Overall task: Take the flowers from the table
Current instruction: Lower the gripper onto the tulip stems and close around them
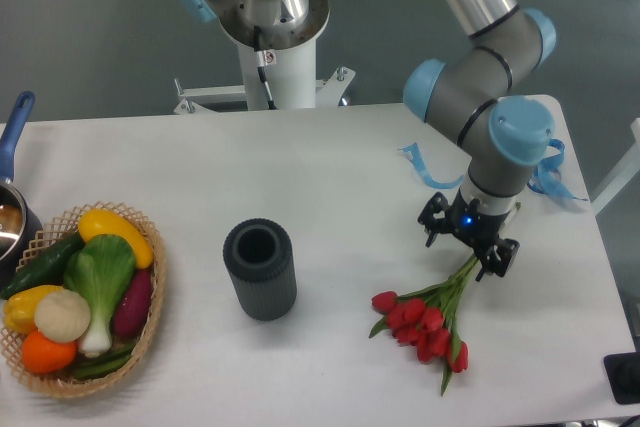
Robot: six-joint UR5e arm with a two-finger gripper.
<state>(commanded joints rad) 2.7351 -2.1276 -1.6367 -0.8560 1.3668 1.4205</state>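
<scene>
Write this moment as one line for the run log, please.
phase: approach | two-finger gripper: open, over stems | red tulip flowers with green stems: lying on white table, not lifted | grasp: not yet

Dark cylinder [260, 269], vegetable basket [150, 307], blue ribbons [425, 169]

Tulips flat on my white table [330, 167].

I see the flowers [428, 315] lying on their side near the right front of the table: red heads bunched low and toward the left, thin green stems slanting up and to the right, their middle hidden from me under the gripper.
</scene>
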